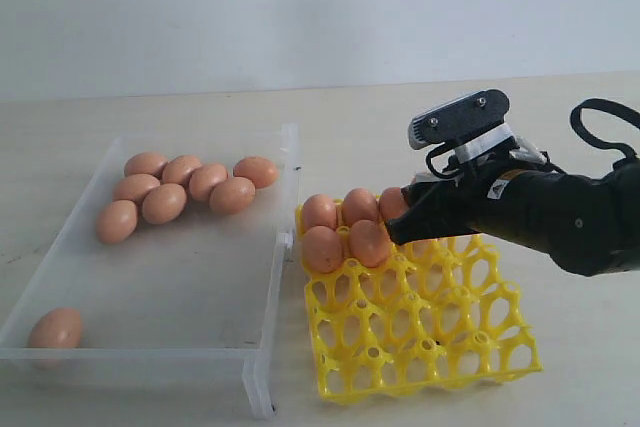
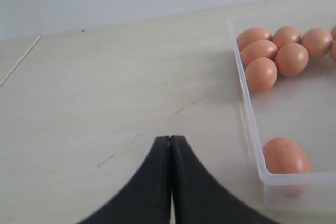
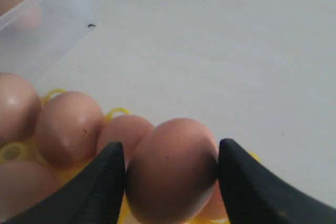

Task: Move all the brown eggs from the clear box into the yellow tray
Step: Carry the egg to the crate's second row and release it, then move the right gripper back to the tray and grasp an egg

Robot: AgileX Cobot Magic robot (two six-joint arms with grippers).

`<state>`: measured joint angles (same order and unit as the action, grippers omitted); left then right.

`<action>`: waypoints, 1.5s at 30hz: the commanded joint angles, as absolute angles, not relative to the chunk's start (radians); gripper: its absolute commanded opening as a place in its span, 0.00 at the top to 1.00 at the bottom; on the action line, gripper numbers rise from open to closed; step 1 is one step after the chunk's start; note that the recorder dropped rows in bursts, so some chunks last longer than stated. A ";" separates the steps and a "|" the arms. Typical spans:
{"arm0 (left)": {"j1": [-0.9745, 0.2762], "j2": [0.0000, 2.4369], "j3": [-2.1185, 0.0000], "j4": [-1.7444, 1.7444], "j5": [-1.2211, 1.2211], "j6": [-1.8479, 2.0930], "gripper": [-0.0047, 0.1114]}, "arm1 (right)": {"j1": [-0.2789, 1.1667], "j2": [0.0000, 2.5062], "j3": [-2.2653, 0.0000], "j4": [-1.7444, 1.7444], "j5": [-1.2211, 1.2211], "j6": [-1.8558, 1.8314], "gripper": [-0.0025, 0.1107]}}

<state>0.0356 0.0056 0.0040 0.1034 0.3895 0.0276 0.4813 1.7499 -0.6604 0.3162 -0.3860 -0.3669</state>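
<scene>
The brown eggs point(image 1: 164, 203) look smooth, clear box point(image 1: 150, 367) frosted plastic, yellow tray point(image 1: 372, 353) glossy plastic.

- Looks like a robotics lab: a pale wood-grain bench point(image 1: 400, 107), with a plain white wall point(image 1: 300, 7) right behind it
- A black jointed robot arm point(image 1: 570, 217) with a grey camera unit point(image 1: 458, 119) on its wrist, out over the bench
- Small dark scuffs point(image 2: 178, 110) mark the bench top

Seen from the exterior camera, the right gripper point(image 1: 398, 217) has its fingers point(image 1: 435, 219) over a brown egg point(image 1: 390, 199) — only its nine o'clock end shows — and the arm point(image 1: 560, 212) hides the yellow tray's point(image 1: 412, 299) two o'clock cups. The clear box point(image 2: 247, 114) runs off the left wrist picture's edge.
</scene>
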 commanded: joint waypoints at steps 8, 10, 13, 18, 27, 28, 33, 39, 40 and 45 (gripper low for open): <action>0.028 0.000 0.000 0.101 0.380 0.022 0.96 | 0.477 1.781 -0.657 0.253 -0.327 -0.289 0.98; 0.028 0.000 0.000 0.101 0.380 0.022 0.96 | 0.512 1.774 -0.657 0.243 -0.316 -0.280 0.98; 0.028 0.000 0.000 0.101 0.380 0.022 0.96 | 0.547 1.763 -0.657 0.256 -0.310 -0.280 0.95; 0.028 0.000 0.000 0.101 0.380 0.022 0.96 | 0.547 1.755 -0.657 0.269 -0.310 -0.296 0.60; 0.028 0.000 0.000 0.101 0.380 0.022 0.96 | 0.547 1.555 -0.701 0.304 -0.205 -0.355 0.54; 0.028 0.000 0.000 0.101 0.380 0.022 0.96 | 0.547 1.540 -0.737 0.281 -0.143 -0.349 0.60; 0.028 0.000 0.000 0.101 0.380 0.022 0.96 | 0.598 1.578 -0.998 0.156 0.156 -0.241 0.83; 0.028 0.000 0.000 0.101 0.380 0.022 0.96 | 0.741 1.765 -1.279 0.131 0.385 -0.220 0.98; 0.028 0.000 0.000 0.101 0.380 0.022 0.96 | 0.764 1.804 -1.325 0.149 0.431 -0.225 0.98; 0.028 0.000 0.000 0.101 0.380 0.022 0.96 | 0.827 1.985 -1.534 0.198 0.542 -0.239 0.98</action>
